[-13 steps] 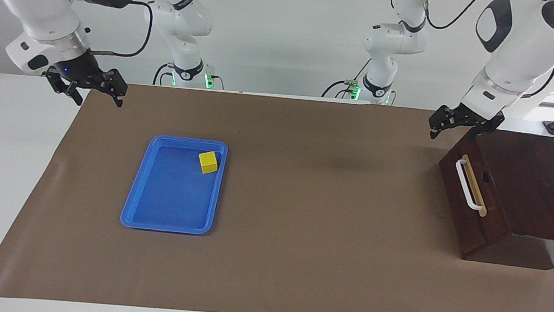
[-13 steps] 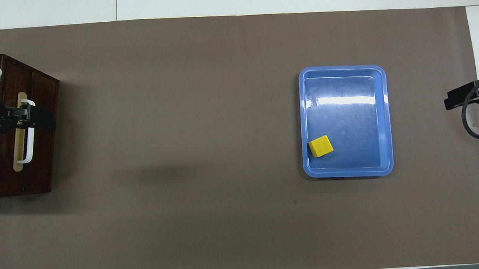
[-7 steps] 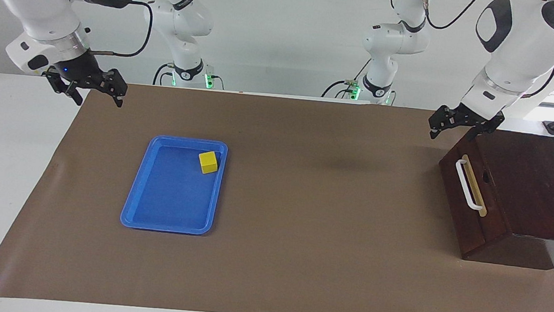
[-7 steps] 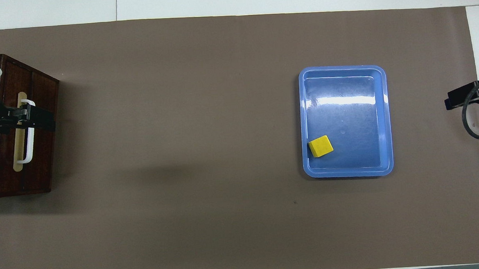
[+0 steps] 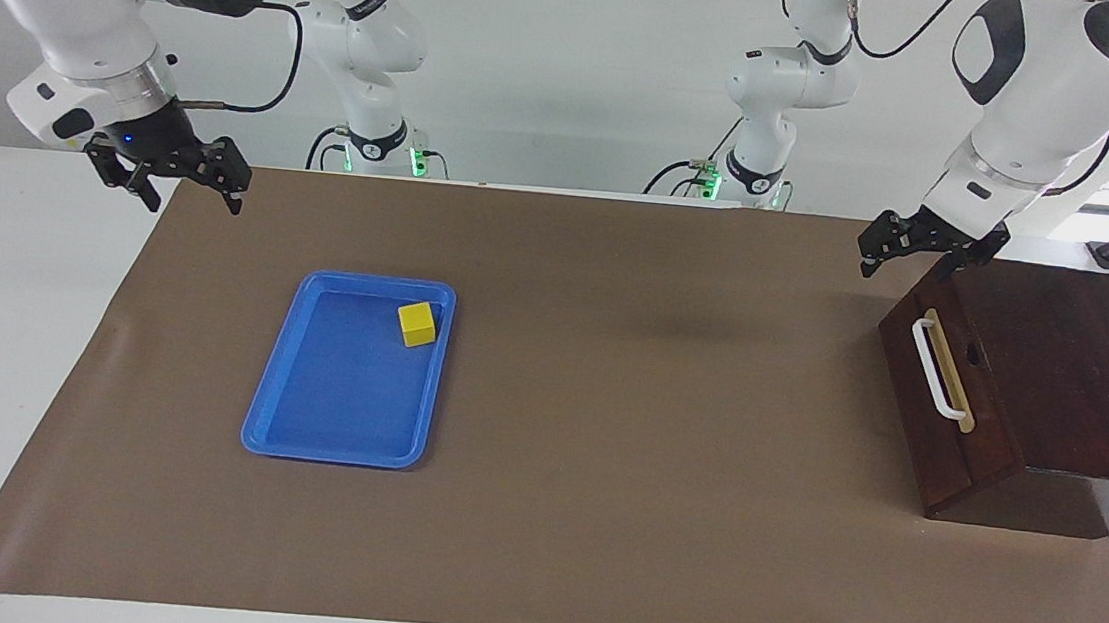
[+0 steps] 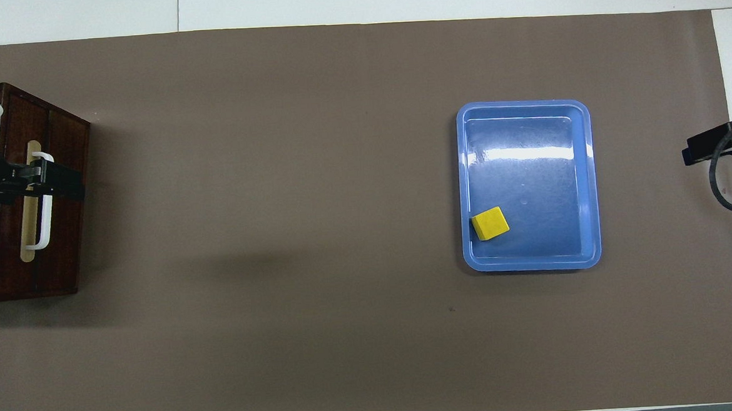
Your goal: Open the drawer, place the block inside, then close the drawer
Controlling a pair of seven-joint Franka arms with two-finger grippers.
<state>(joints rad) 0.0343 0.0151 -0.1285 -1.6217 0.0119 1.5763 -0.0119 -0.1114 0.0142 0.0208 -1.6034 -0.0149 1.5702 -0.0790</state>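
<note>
The drawer [image 5: 951, 427] is closed in its dark wooden box at the left arm's end of the table, its white bar handle [image 5: 936, 370] facing the middle of the table. My left gripper [image 5: 906, 264] hangs open in the air above the box's edge; in the overhead view the left gripper [image 6: 40, 184] covers part of the handle [image 6: 43, 229]. The yellow block [image 5: 417, 324] [image 6: 490, 223] lies in a corner of the blue tray [image 5: 258, 436] [image 6: 523, 105]. My right gripper [image 5: 193, 198] [image 6: 696, 150] hangs open over the mat's edge, apart from the tray.
A brown mat [image 5: 617, 518] covers most of the white table [image 5: 1, 323]. Both arms' bases stand at the robots' edge.
The right gripper has drifted very slightly toward its own end of the table. The left gripper, drawer, block and tray have not moved.
</note>
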